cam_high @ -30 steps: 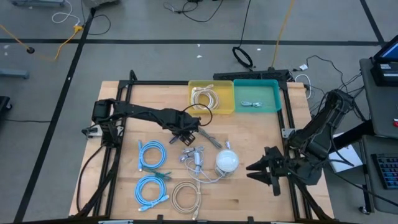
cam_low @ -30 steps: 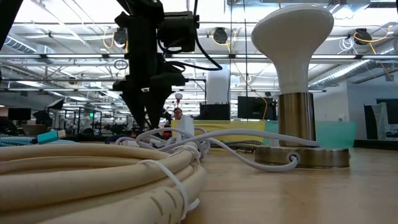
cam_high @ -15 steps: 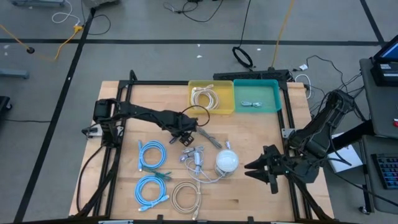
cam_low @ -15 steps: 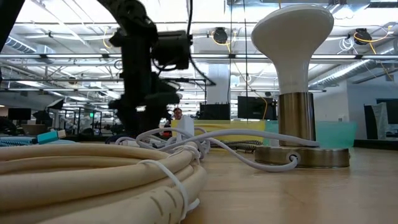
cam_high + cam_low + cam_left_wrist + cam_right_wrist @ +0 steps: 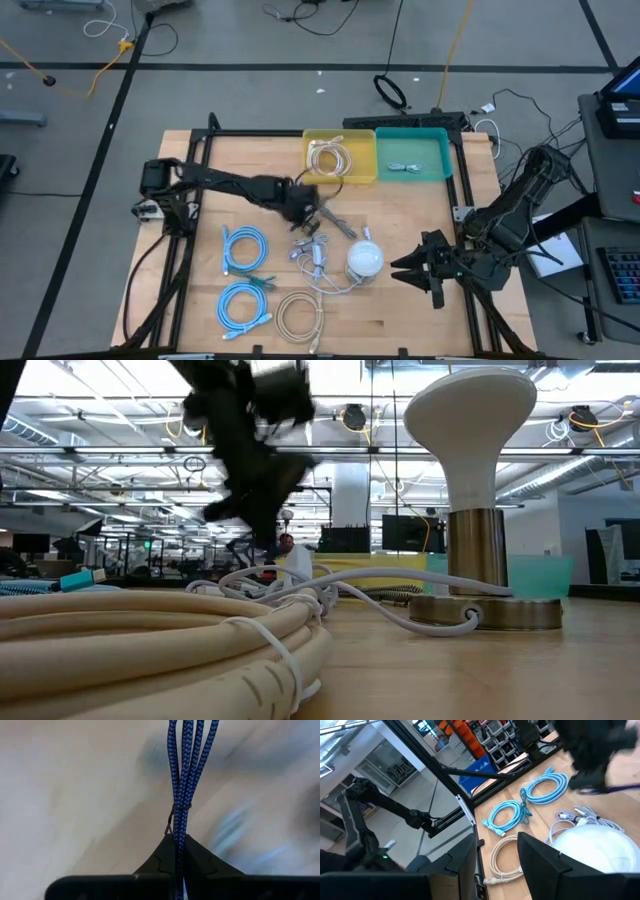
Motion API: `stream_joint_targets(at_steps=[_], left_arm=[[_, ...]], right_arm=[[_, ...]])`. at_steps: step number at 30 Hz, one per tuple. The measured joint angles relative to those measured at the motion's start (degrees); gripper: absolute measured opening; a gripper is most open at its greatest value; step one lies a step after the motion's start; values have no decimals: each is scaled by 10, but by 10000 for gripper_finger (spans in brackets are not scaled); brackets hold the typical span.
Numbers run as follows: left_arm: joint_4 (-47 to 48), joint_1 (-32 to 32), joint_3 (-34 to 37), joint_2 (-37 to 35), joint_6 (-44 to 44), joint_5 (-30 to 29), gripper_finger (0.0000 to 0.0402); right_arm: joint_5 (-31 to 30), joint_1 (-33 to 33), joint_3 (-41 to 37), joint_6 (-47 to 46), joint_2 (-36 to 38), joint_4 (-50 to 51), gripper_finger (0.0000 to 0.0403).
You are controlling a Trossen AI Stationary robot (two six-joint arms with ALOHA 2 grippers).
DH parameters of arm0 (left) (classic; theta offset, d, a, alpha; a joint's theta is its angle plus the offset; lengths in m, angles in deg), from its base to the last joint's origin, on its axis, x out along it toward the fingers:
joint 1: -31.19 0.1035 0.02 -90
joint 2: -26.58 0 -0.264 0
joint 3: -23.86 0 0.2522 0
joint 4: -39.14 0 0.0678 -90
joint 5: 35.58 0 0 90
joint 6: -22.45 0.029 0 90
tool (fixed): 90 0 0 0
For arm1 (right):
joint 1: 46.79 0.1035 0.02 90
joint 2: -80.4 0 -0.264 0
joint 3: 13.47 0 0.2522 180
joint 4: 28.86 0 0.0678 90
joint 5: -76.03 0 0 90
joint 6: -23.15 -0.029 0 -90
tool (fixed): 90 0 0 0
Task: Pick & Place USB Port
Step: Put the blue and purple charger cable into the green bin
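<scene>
A dark-blue braided USB cable (image 5: 186,765), its strands bundled by a thin wire tie (image 5: 178,807), runs out from my left gripper (image 5: 178,836), which is shut on it. In the high view that gripper (image 5: 306,207) sits mid-table, just near of the yellow bin (image 5: 340,172), and the cable's free part (image 5: 338,224) trails toward the table's back. My right gripper (image 5: 402,272) waits open near the table's right edge, beside the white lamp (image 5: 365,258). A teal bin (image 5: 412,172) adjoins the yellow one. My left gripper pinches the bundled strands of the blue cable (image 5: 179,826) between its two fingers, right beside the wire tie. The strands run straight on past the fingertips, along the fingers. In the low view the gripper (image 5: 262,520) is tipped and above the table; whether the cable's free part is lifted clear I cannot tell.
Two light-blue cable coils (image 5: 243,248) (image 5: 243,305) and a beige coil (image 5: 298,315) lie near the front left. Grey-white cables (image 5: 312,250) tangle beside the lamp. The yellow bin holds a beige coil (image 5: 330,155); the teal bin holds a small cable (image 5: 403,167).
My left gripper has shut on the blue cable. It has also tipped over and drawn slightly toward the table's right edge. My right gripper has kept still.
</scene>
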Motion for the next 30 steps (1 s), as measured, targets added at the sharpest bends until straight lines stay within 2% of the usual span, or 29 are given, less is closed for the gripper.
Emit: stream_joint_targets(at_steps=[4,7,10,13,18,21,24,25,27,30], left_arm=[[-100,29,-59,-24,-1,-13,9],[-162,74,-116,-16,-10,-4,9],[-215,124,-180,24,-23,37,9],[-222,154,-263,93,-32,94,9],[-180,167,-449,225,-27,177,9],[-134,166,-566,297,-9,199,8],[-78,163,-660,331,31,214,8],[-56,163,-675,332,57,216,8],[-27,164,-661,304,114,214,8],[83,161,-659,259,211,163,8]], right_arm=[[0,0,0,4,0,-3,134],[0,0,0,4,0,-3,134],[0,0,0,4,0,-3,134],[-1,0,0,4,0,-7,134],[-3,0,0,2,0,-6,134],[-4,-4,0,3,0,-2,134],[-26,-17,0,-28,0,20,134],[-52,-22,0,-64,0,39,134],[-115,-32,0,-159,0,90,130],[-168,-58,0,-224,1,161,123]])
